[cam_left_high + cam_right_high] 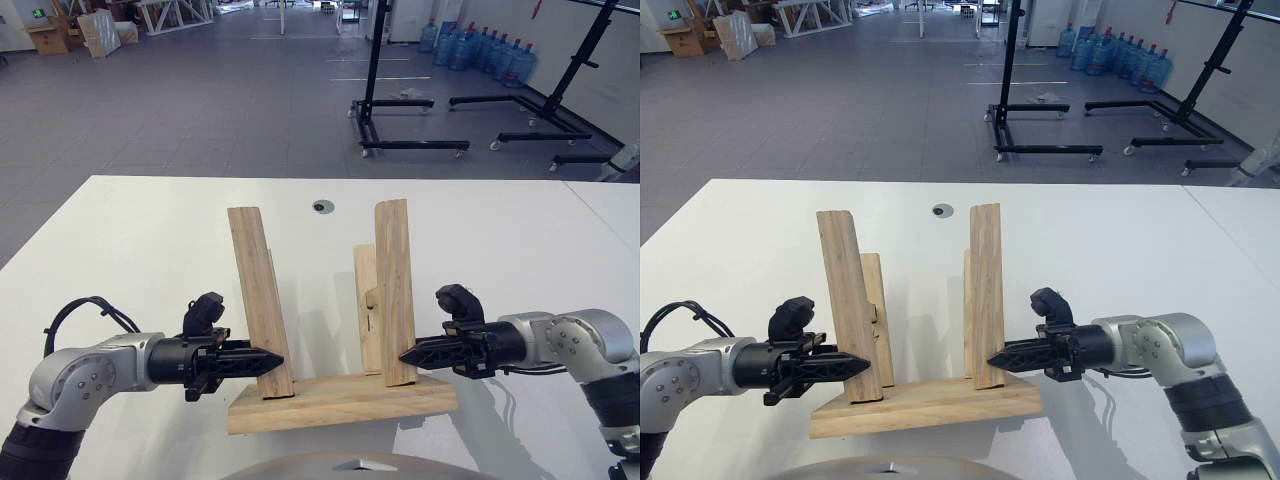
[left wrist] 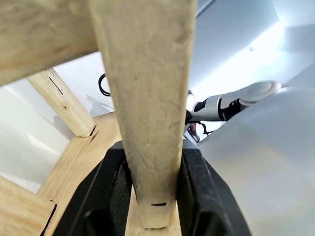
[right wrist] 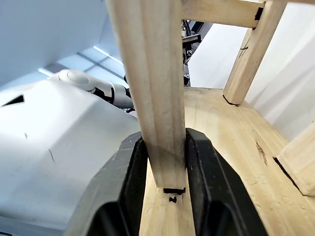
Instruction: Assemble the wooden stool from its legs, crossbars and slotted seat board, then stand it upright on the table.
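1. The seat board (image 1: 340, 400) is held up above the white table (image 1: 130, 230), near its front edge and between the two grippers
2. Four legs rise from the board, so the stool is upside down
3. The left leg (image 1: 260, 300) and the right leg (image 1: 395, 290) are the near pair. The rear legs (image 1: 367, 305) are partly hidden behind them
4. A crossbar (image 3: 221, 11) runs from the right leg to a rear leg, high above the board
5. The left gripper (image 1: 270, 360) reaches in from the left side. Its jaws are clamped on the left leg, low down and just above the board. In the left wrist view the black fingers (image 2: 113, 191) press both faces of the leg
6. The right gripper (image 1: 408, 357) reaches in from the right side. Its jaws are clamped on the right leg at the same low height, with the fingers (image 3: 128, 182) tight against it
7. A small round hole (image 1: 322, 207) sits in the table beyond the stool, well apart from it
8. On the floor behind stand black wheeled frames (image 1: 410, 100), blue water bottles (image 1: 480, 50) at the far right and cardboard boxes (image 1: 50, 35) at the far left
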Robot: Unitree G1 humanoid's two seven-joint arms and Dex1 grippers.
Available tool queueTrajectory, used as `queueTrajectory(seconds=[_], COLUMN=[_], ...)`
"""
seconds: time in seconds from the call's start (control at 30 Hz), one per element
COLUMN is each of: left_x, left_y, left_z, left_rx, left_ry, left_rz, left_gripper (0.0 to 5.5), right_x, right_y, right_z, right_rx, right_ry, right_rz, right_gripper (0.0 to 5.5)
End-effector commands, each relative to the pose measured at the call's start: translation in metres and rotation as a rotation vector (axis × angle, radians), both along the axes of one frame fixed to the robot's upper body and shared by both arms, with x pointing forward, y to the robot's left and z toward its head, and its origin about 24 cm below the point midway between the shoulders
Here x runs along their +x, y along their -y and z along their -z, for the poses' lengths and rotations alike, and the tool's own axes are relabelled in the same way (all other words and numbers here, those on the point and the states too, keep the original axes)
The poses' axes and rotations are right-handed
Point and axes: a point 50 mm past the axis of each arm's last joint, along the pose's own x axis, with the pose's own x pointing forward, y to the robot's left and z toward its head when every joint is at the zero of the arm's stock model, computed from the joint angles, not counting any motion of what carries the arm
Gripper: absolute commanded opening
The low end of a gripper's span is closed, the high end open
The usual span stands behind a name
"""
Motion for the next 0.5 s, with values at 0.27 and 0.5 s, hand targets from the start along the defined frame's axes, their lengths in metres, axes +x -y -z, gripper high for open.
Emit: queueTrajectory(seconds=[0.27, 0.5], left_x=[0.022, 0.029], left_y=[-0.004, -0.009], left_z=[0.024, 0.019], left_rx=[0.028, 0.025], left_ry=[-0.162, -0.133], left_rz=[-0.169, -0.178], left_gripper=[1.66, 2.6], right_x=[-0.008, 0.009], right_y=[-0.012, -0.007], right_z=[0.015, 0.014], right_rx=[-0.005, -0.03], right_ry=[-0.14, -0.151], right_rz=[-0.006, 0.056], right_gripper=[1.03, 2.15])
